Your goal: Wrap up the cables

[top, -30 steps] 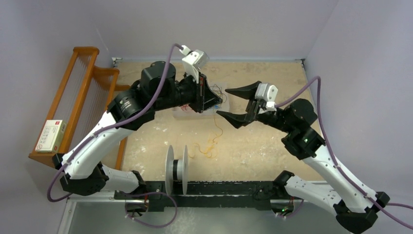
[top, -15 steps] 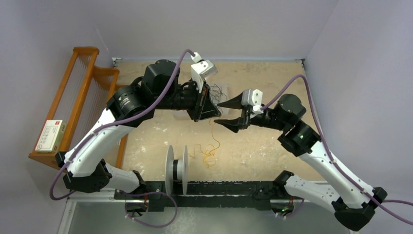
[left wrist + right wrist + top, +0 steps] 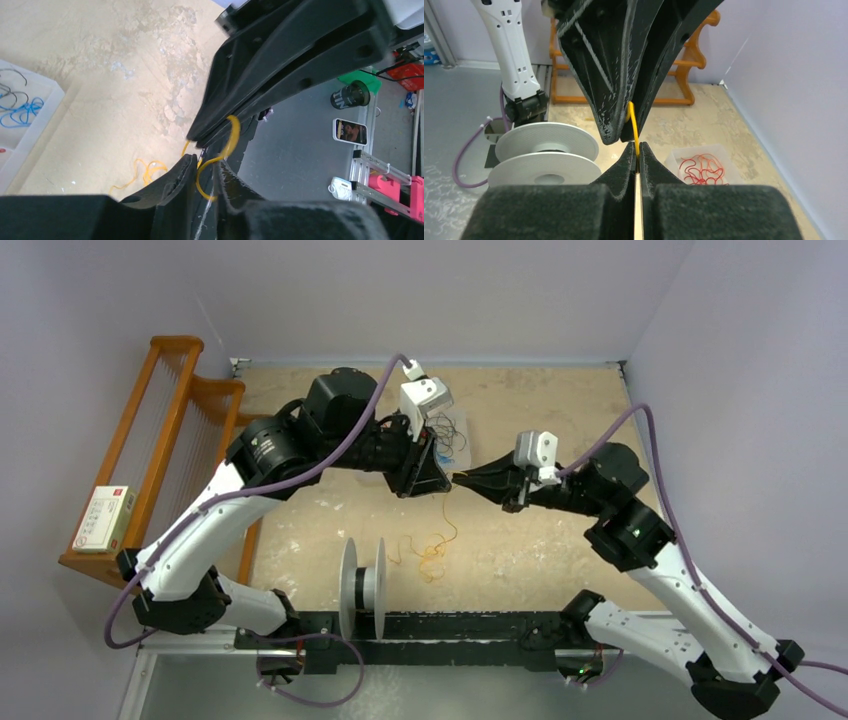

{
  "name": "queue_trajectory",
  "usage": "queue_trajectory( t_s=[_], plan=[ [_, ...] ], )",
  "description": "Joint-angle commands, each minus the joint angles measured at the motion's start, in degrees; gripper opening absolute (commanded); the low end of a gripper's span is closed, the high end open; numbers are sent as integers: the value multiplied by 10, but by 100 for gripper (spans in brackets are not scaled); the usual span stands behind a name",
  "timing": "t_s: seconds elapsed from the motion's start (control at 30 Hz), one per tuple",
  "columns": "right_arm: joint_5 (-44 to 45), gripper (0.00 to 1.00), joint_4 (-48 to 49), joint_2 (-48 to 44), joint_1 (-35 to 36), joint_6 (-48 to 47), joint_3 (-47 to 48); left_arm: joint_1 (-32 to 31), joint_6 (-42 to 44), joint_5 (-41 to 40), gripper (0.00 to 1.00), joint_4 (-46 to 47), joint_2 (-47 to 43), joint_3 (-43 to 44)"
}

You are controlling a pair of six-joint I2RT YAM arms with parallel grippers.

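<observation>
Handover pinch made
right gripper [image 3: 637, 150] just closed on the yellow cable [image 3: 633, 125]; left gripper [image 3: 204, 175] is letting it go, over table [image 3: 560, 540] centre. Likely spool [image 3: 365, 590] next.

The left arm [image 3: 200, 530] and right arm [image 3: 690, 590] wear glossy white shells between chunky black joint housings, each trailing a loose purple cable [image 3: 640, 408] up to a white camera block [image 3: 426, 398], and the left gripper [image 3: 443, 487] and right gripper [image 3: 460, 478] are matte black, tapered wedges.
</observation>
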Motion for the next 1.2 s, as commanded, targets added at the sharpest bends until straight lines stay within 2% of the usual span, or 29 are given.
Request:
queue_trajectory(
  t_s=[0.0,0.2,0.37,0.47,0.83,0.97,1.17],
  plan=[
    [35,0,5,-29,1,18,11,3,3,-24,25,21,-32,-35],
    [93,0,-42,-34,1,19,19,3,-61,-99,48,119,-116,-123],
    [175,0,-50,-23,1,29,28,3,-141,-102,52,250,-220,-238],
    [186,0,-39,-15,1,40,30,4,-169,-127,56,300,-271,-300],
    [150,0,68,-32,1,36,-8,4,-363,-203,57,467,-316,-456],
    [132,0,88,-40,1,23,-15,3,-436,-191,57,571,-327,-516],
    [118,0,95,-48,2,8,-16,4,-487,-150,56,694,-319,-547]
  ],
)
